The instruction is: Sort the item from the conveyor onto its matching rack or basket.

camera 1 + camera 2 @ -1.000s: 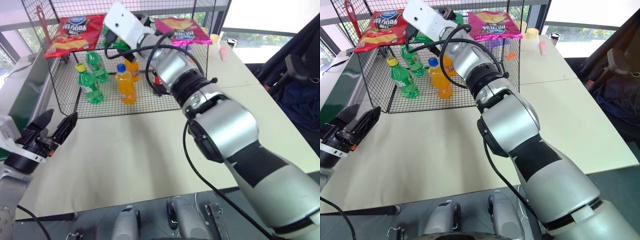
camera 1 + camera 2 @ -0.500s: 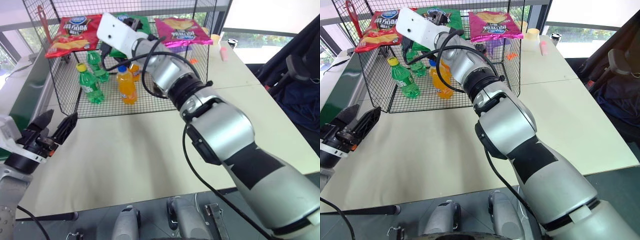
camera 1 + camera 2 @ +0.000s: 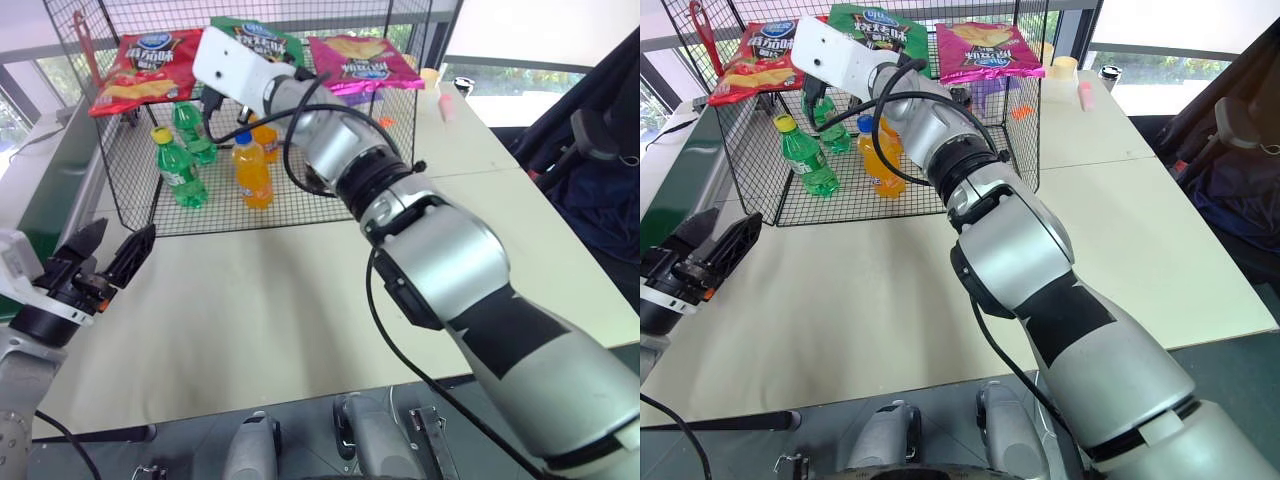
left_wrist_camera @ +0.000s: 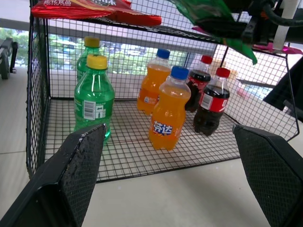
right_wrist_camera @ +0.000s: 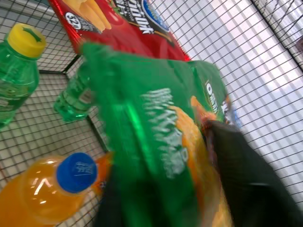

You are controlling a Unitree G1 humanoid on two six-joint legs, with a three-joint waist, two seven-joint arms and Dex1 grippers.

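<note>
The item, a shiny green crisp bag (image 3: 256,35) with a round blue logo, lies on the upper wire shelf of the black wire rack (image 3: 112,175), between a red bag and a pink bag. Its near edge hangs over the shelf front. My right gripper (image 4: 246,28) reaches level to that edge and is closing on the bag. One black finger (image 5: 241,179) presses on the bag's top. My left gripper (image 3: 122,235) hovers open and holds nothing above the table's near left, beside the dark green conveyor (image 3: 675,170).
A red crisp bag (image 3: 148,65) and a pink crisp bag (image 3: 362,58) flank the green one. Inside the rack stand green bottles (image 3: 180,170), orange bottles (image 3: 252,170) and cola bottles (image 4: 210,106). The beige table (image 3: 260,300) stretches in front.
My right gripper has shifted slightly and begun to close on the green bag, rolling the wrist a little. The left arm has kept still.
</note>
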